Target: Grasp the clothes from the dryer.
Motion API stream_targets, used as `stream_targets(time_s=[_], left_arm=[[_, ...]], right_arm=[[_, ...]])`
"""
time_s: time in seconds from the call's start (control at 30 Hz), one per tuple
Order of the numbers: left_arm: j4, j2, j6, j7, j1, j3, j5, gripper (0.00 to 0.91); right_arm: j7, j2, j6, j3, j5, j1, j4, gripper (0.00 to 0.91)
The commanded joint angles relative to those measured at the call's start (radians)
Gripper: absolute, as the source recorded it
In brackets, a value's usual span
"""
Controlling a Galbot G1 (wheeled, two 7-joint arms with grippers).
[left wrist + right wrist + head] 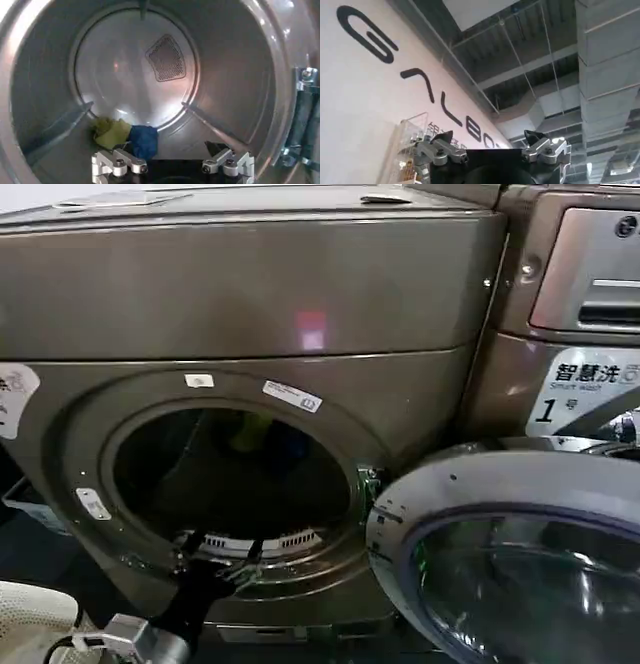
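The dryer [250, 294] is a bronze-grey front loader, and its round port [232, 474] stands open. My left gripper [222, 546] is at the port's lower rim, pointing into the drum. Its fingers are spread wide with nothing between them, so it is open [170, 150]. Low at the back of the drum lie the clothes: a yellow-green garment [111, 133] and a dark blue one [144, 142] touching it. Both lie ahead of the gripper, the blue one just beyond one fingertip [123, 151]. My right gripper [489, 136] is open, pointing up at a ceiling away from the dryer.
The dryer's round glass door [510, 564] hangs open at the lower right. A silver-grey machine [590, 264] with a control panel stands to the right. Drum paddles [60, 125] and a rear vent grille [166, 58] show inside. A white basket [30, 614] sits at the lower left.
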Motion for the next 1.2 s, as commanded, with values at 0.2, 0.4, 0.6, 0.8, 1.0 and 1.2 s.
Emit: stream_targets(time_s=[0.2, 0.4, 0.6, 0.8, 1.0, 1.2], left_arm=[[-0.001, 0.002, 0.001, 0.0, -0.001, 0.003, 0.001, 0.907], [-0.001, 0.002, 0.0, 0.0, -0.002, 0.0, -0.001, 0.907], [-0.003, 0.001, 0.0, 0.0, -0.001, 0.0, -0.001, 0.907], [-0.002, 0.001, -0.001, 0.001, -0.003, 0.001, -0.002, 0.907], [0.062, 0.018, -0.029, 0.004, -0.075, -0.017, -0.043, 0.907], [0.197, 0.029, -0.054, 0.012, -0.213, -0.016, -0.101, 0.907]], right_arm=[[0.002, 0.001, 0.0, 0.0, 0.0, 0.0, 0.001, 0.907], [0.002, 0.002, -0.001, 0.003, 0.0, -0.002, 0.001, 0.907], [0.001, 0.004, -0.001, 0.004, 0.0, -0.003, 0.002, 0.907], [0.003, 0.009, 0.002, 0.009, 0.003, -0.008, 0.003, 0.907], [-0.009, 0.012, 0.005, 0.023, 0.002, -0.019, 0.009, 0.907], [-0.015, 0.014, -0.001, 0.024, -0.007, -0.025, 0.03, 0.907]])
